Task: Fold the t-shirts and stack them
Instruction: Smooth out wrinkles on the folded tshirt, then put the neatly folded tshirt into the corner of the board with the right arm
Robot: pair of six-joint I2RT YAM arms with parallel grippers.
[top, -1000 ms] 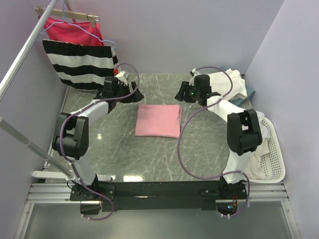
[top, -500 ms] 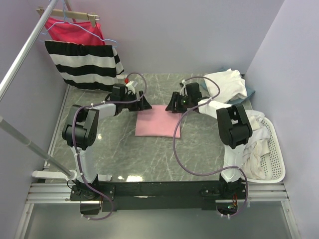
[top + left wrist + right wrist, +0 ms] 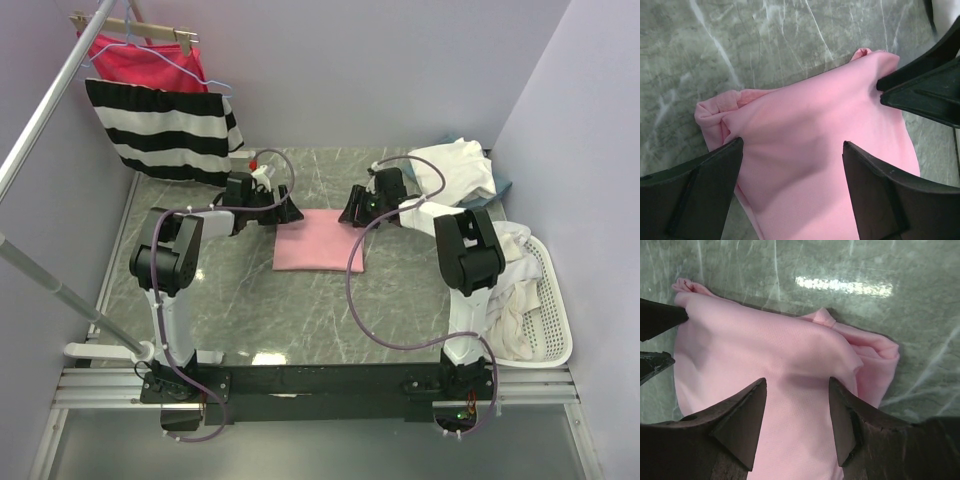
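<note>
Both arms have come down a little since a second ago. They now meet at the far edge of the pink t-shirt (image 3: 320, 245), about where they were half a second ago. The pink t-shirt lies folded into a rough square near the middle of the table, flat on the grey marbled top.

The left pincer (image 3: 290, 213) sits low at the shirt's far left corner. In the left wrist view its jaws are released and spread wide, one dark finger (image 3: 695, 195) at the bunched corner fold and the other over the smooth cloth. Nothing is gripped between them.

The right pincer (image 3: 349, 215) sits at the far right corner, facing the left one, with the shirt's far edge running between them. The right wrist view shows its jaws apart too, though less wide. Its fingers (image 3: 742, 422) stand over the cloth beside a small crumpled fold at the corner. The pink fabric between them is not pinched.

A heap of white t-shirts (image 3: 455, 168) lies at the far right of the table, with a bit of blue cloth (image 3: 503, 187) showing behind it. More pale clothing spills over a white basket (image 3: 558, 310) on the right. A striped garment (image 3: 165, 125) and a red garment (image 3: 140, 60) hang at the far left.
</note>
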